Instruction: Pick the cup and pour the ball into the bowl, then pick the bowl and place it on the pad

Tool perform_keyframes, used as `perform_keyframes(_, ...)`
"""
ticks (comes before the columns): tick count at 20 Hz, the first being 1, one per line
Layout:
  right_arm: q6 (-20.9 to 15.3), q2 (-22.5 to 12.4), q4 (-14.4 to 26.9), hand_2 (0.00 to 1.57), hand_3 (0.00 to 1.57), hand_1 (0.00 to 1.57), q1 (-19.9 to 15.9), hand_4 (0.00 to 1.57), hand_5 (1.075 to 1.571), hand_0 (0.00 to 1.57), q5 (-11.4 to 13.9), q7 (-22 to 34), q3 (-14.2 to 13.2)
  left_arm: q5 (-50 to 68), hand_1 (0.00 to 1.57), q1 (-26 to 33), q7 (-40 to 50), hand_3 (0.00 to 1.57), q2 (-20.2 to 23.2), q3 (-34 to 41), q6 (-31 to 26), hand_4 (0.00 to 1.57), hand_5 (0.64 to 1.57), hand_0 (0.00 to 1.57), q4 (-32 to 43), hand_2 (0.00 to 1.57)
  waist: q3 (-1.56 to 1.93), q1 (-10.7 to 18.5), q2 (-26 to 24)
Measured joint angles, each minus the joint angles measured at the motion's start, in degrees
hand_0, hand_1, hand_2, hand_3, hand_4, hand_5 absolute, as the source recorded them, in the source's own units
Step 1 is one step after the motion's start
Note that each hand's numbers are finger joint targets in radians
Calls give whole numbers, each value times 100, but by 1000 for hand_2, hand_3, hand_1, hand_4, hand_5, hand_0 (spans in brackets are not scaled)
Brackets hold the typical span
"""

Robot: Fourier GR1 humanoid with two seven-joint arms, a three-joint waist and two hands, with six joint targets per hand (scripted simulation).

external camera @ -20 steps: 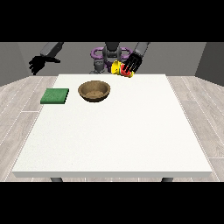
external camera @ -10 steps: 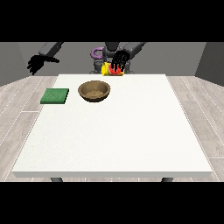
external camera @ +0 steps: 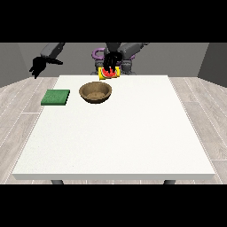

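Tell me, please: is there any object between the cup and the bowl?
Nothing visible. The cup, under the hand, sits just behind the bowl, with only bare table between them.

Most of the white table (external camera: pixel 119 142) lay bare toward the camera. Near its far edge stood a wooden bowl (external camera: pixel 95 92), with a green pad (external camera: pixel 56 97) beside it, apart, open surface between them.

Even, soft light fills the frame, and the white bench (external camera: pixel 115 133) reads bright with no glare. Shadows are faint: a slight darkening inside the bowl (external camera: pixel 95 92) and under the bench's front edge at the lower frame. Straight edges show no distortion
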Motion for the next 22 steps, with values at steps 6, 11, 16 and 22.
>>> perform_keyframes(6, -7, 150, 19, 0, 190, 0, -143, 0, 1521, 0, 15, -22, 88, -439, 0, 6, 147, 1571, -3, -572, -607, 1244, 1400, 0, -20, 1571, -1, -159, 76)
perform_keyframes(11, 0, 128, 127, 0, 239, 0, -189, 0, 1521, 0, 19, -58, 82, -816, 769, -375, 6, 1571, 22, -854, -1368, 1200, 1416, 769, -56, 1571, 0, -129, 57)
perform_keyframes(16, 42, 98, 263, 0, 211, 0, -108, 0, 1517, 0, 30, -124, 74, -1256, 1552, -887, -230, 1571, 65, -968, -2034, 1188, 1466, 1552, -63, 1571, 1, -54, -45)
perform_keyframes(22, 106, 12, 287, 0, 0, 0, -18, 205, 1546, 0, -24, -131, 37, -1643, 1506, -971, -521, 1571, 77, -751, -2327, 1207, 1459, 1506, -169, 1571, 0, -29, -61)
